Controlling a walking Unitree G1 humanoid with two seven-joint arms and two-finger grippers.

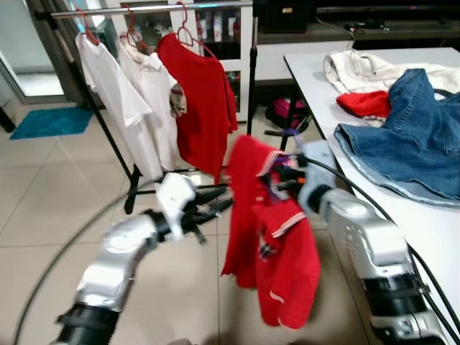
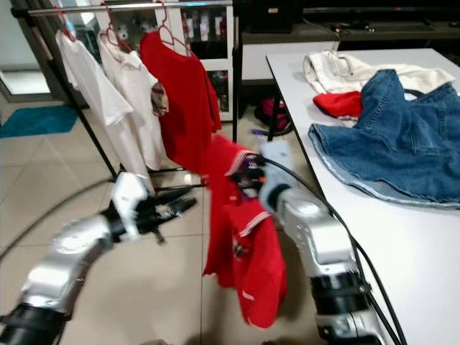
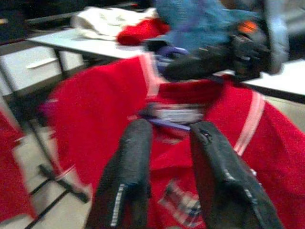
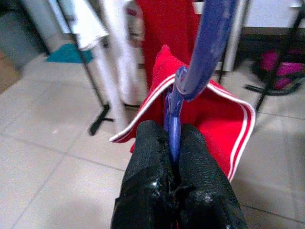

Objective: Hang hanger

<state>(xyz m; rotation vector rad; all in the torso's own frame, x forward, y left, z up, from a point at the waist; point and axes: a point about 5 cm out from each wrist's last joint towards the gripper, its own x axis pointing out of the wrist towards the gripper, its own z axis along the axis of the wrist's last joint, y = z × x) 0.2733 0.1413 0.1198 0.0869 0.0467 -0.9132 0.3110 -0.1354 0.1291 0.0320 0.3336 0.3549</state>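
Right gripper [image 4: 174, 157] was clamped on the purple hanger [image 4: 200, 52], whose red shirt [image 1: 269, 237] dangled beside the desk's [image 2: 424, 266] near edge, well short of the rail [image 1: 144, 8]. Left gripper [image 3: 167, 143] hovered by the shirt, fingers parted. Best kept the hook upright and aimed for the rail's bare stretch past the hung red shirt [image 1: 205, 100].

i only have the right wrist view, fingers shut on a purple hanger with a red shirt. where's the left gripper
Observer: The left gripper is out in front, fingers open, pointing at the red shirt from the robot's left.
Operator: touching the shirt?
Observer: Not that I can see; the left wrist view shows its fingers apart, just short of the cloth.
Operator: room on the rail?
Observer: The clothes rail carries two white shirts and a red one, with bare rail at its right end.
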